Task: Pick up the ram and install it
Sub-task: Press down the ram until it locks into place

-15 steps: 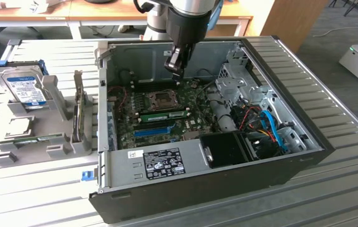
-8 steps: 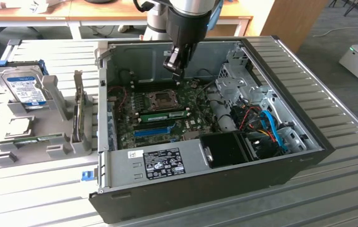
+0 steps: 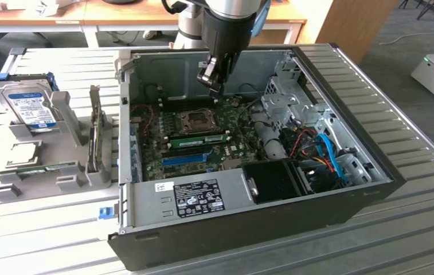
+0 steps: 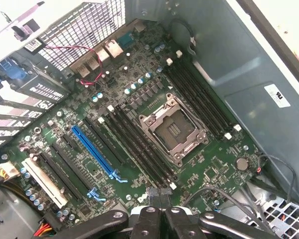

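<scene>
surface: ribbed grey metal table (image 3: 423,229) filling the frame from 3 to 9 o'clock | furniture: wooden desks (image 3: 125,14) running along 12 o'clock; wooden panel (image 3: 354,23) standing at 1 o'clock | floor: grey carpet (image 3: 400,51) showing at 2 o'clock | light: even, indoor light falling over the scene

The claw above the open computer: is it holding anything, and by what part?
Nothing is held. The claw is shut with nothing between its tips, above the motherboard.
</scene>
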`<state>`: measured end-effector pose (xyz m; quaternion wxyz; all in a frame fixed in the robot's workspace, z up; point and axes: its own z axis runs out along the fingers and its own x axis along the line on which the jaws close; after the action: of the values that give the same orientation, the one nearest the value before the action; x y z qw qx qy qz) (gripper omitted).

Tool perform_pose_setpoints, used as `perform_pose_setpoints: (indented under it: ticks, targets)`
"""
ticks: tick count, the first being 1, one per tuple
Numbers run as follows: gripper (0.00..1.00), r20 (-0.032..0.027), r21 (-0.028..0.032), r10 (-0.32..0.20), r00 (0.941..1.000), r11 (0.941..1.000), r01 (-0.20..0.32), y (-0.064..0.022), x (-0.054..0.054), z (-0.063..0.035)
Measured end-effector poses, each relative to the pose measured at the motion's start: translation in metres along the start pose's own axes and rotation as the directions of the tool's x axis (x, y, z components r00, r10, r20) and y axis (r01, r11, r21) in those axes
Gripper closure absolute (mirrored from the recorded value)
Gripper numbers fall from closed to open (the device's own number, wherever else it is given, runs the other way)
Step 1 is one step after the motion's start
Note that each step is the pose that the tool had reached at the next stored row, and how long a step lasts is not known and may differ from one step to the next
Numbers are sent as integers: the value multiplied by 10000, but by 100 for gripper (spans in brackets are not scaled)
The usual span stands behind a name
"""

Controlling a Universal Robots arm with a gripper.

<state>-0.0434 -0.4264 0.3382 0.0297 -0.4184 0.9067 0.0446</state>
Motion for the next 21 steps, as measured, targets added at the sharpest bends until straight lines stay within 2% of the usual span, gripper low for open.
perform_pose_setpoints:
  ticks: [3,8,10,13,21]
  targets:
    - [89,-40,-45,8,10000,10000,-8,-4,-2,-1]
    - [89,-197,-229,30,9998,9997,-35,-22,-18,0]
    - [89,-240,-277,36,9997,9996,-42,-27,-22,0]
    - [89,-242,-281,40,9997,9996,-47,-26,-22,0]
    - [89,-198,-214,784,9967,9967,-789,-27,-22,9]
